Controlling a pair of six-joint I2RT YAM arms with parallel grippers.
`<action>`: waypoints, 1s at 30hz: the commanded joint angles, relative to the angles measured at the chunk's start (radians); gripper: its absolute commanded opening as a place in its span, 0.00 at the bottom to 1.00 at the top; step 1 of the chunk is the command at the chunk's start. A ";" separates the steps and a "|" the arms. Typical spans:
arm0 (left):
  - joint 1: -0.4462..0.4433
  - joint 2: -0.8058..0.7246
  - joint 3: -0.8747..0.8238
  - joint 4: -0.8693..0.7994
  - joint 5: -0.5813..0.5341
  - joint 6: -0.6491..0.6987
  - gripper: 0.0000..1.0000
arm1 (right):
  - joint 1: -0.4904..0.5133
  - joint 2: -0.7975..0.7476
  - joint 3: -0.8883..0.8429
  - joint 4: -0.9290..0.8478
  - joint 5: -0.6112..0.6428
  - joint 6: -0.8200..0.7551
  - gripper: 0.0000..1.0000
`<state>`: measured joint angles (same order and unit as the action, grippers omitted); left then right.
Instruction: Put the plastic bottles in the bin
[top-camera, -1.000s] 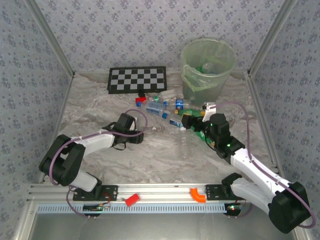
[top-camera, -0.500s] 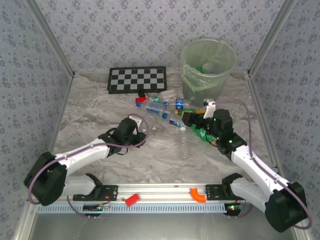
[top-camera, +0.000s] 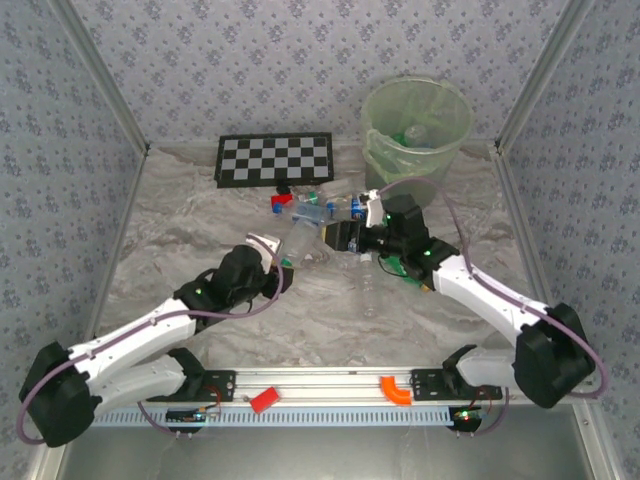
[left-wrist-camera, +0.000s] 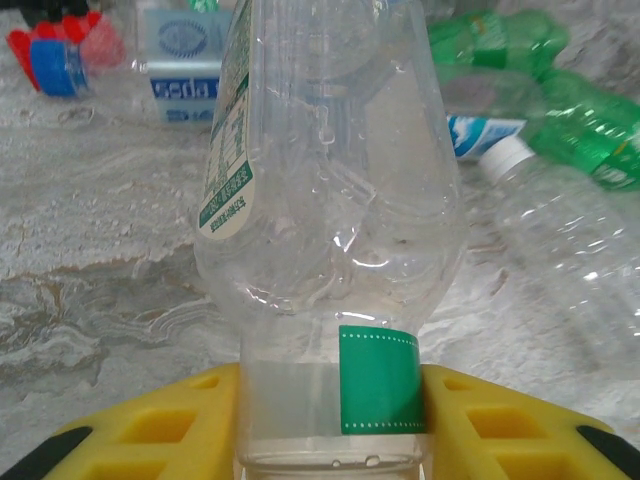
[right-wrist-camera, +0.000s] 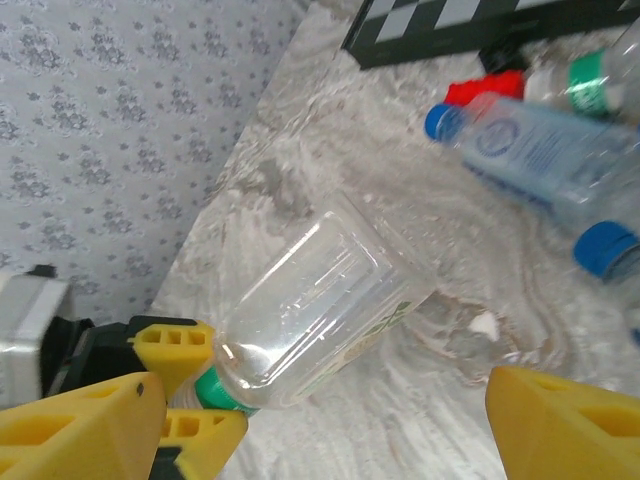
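My left claw (left-wrist-camera: 330, 432) is clamped tight on the neck of a clear bottle (left-wrist-camera: 330, 200), yellow fingers (left-wrist-camera: 150, 435) pressing either side just below its green neck band. The bottle stands up out of the grip, base away from me, a white and green label down one side. From above, that same left claw (top-camera: 281, 264) sits mid-desk with the clear bottle (top-camera: 302, 238) lifted and leaning toward the far right.

Over to my right claw (right-wrist-camera: 320, 400): jaws wide, one yellow finger (right-wrist-camera: 85, 425) low on the left of its camera and the other low on the right, nothing touching either pad. The clear bottle (right-wrist-camera: 320, 305) points its base to the upper right in that camera's view. In the top view the right claw (top-camera: 345, 238) hangs just beside the bottle's far end.

Further out, the desk (top-camera: 180, 220) carries the rest. Green bottles (left-wrist-camera: 560, 100) lie bunched off to my left claw's right, with a crushed clear white-capped bottle (left-wrist-camera: 565, 240) near them. A blue-labelled bottle (right-wrist-camera: 545, 150) lies flat with its blue cap toward a small red block (right-wrist-camera: 485, 88). The chequered board (top-camera: 275, 158) lies flat behind that cluster.

The bin (top-camera: 385, 170) stands upright at the far right of the desk, well apart from both claws, with a green bottle (top-camera: 405, 136) already inside.
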<state>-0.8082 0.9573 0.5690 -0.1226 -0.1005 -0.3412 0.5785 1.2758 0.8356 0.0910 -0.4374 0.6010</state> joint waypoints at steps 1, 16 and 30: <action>-0.008 -0.073 -0.006 0.056 0.020 -0.011 0.39 | 0.013 0.056 0.034 0.092 -0.091 0.122 0.85; -0.012 -0.143 -0.011 0.134 0.178 -0.082 0.37 | 0.030 0.196 0.071 0.407 -0.212 0.325 0.89; -0.013 -0.118 0.009 0.121 0.144 -0.092 0.93 | 0.012 0.076 0.074 0.280 -0.157 0.232 0.56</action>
<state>-0.8165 0.8387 0.5571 -0.0120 0.0383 -0.4297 0.5968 1.4303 0.8764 0.4145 -0.6182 0.8906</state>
